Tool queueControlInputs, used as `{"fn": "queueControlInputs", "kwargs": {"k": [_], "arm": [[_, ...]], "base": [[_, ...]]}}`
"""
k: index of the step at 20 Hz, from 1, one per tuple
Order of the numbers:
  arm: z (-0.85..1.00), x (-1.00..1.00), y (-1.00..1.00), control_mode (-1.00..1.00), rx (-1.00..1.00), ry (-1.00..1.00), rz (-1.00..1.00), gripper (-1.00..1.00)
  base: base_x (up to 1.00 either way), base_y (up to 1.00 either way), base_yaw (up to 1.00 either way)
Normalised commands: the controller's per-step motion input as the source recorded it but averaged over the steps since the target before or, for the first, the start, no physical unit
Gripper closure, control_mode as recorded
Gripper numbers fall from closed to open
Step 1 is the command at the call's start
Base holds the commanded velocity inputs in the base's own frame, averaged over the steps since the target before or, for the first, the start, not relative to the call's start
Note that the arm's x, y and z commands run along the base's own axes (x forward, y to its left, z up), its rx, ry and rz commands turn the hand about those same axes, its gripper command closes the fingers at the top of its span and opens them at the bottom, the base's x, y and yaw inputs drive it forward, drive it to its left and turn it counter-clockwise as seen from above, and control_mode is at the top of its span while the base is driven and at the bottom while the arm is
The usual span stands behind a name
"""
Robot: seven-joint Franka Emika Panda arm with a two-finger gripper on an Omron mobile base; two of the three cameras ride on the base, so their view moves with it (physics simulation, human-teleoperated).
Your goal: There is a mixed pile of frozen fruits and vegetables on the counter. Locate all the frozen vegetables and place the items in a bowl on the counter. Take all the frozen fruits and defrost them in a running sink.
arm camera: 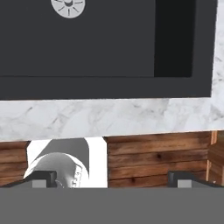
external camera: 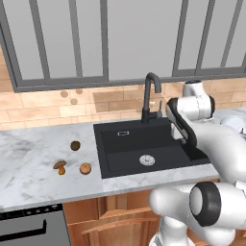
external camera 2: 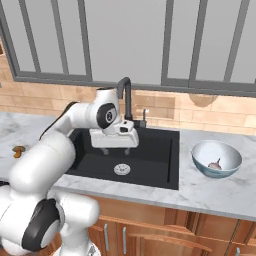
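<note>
My gripper (external camera 2: pixel 116 150) hangs open and empty over the black sink (external camera 2: pixel 155 155), just in front of the gooseneck faucet (external camera 2: pixel 125 92). In the hand view the fingertips (arm camera: pixel 43 177) stand wide apart above the sink (arm camera: pixel 109 43) and the counter's front edge (arm camera: pixel 109 118). Left of the sink (external camera: pixel 125 149) on the marble counter (external camera: pixel 33 178) lie a dark olive-brown ball (external camera: pixel 75 145), a brown mushroom (external camera: pixel 60 166) and an orange ball (external camera: pixel 85 168). The white bowl (external camera 2: pixel 202 167) stands right of the sink with the pinkish-white bulb (external camera 2: pixel 215 164) inside it.
The silver drain (external camera: pixel 147 160) sits mid-basin. No water shows at the faucet (external camera: pixel 151 96). Glass-front wall cabinets hang above the brick backsplash. A stove front (external camera: pixel 29 228) lies at the lower left, and wooden cabinets (arm camera: pixel 157 157) run under the counter.
</note>
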Motion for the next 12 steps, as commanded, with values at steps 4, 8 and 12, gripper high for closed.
{"fn": "queueControlInputs", "kwargs": {"k": [4,8,12], "arm": [[-0.03,-0.21,0.5,-1.0,0.0,0.02,0.08,-1.0],[-0.04,-0.16,0.52,-1.0,0.0,0.03,0.07,-1.0],[-0.03,-0.14,0.5,-1.0,0.01,0.04,0.08,-1.0]], "base": [[0.0,0.0,0.0],[0.0,0.0,0.0],[0.0,0.0,0.0]]}}
